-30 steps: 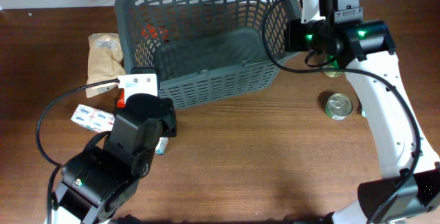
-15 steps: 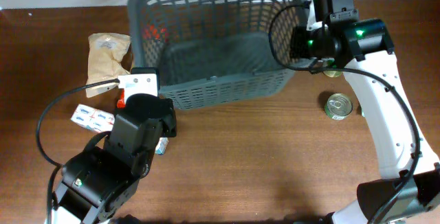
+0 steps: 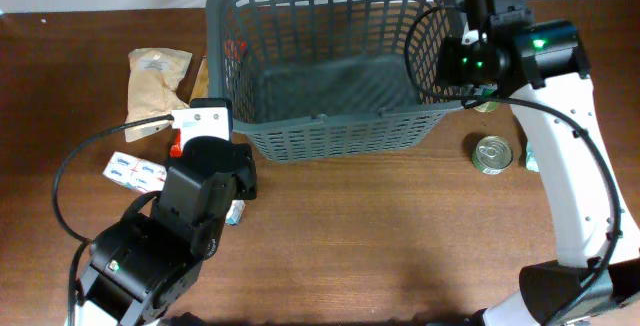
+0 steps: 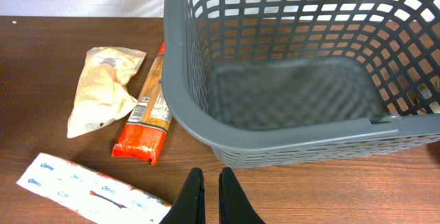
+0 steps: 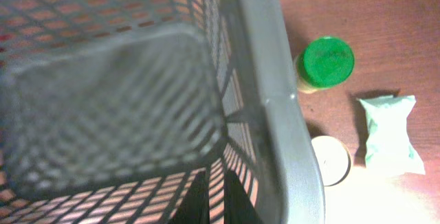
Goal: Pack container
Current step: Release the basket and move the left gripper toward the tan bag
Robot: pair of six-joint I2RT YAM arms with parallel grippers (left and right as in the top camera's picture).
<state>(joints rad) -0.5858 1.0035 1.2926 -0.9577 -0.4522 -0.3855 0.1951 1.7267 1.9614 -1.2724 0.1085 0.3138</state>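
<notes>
The container, a large dark grey basket (image 3: 330, 118), stands at the back middle of the table; its inside looks empty. It also shows in the left wrist view (image 4: 275, 136) and the right wrist view (image 5: 275, 114). My right gripper (image 5: 214, 200) is shut and empty, both fingers on the inner side of the basket's right wall; from overhead it sits at that wall (image 3: 462, 61). My left gripper (image 4: 210, 186) is shut and empty, high over the table in front of the basket's near left corner.
Left of the basket lie a tan bag (image 4: 103, 90), an orange pasta pack (image 4: 144, 107) and a white tissue packet (image 4: 89, 189). Right of it are a green-lidded jar (image 5: 324, 62), a tin can (image 3: 493, 154) and a mint green pouch (image 5: 390, 133).
The basket has slid to the right across the table, pushed from inside by my right gripper, which moved right with it. The left arm has not moved.
</notes>
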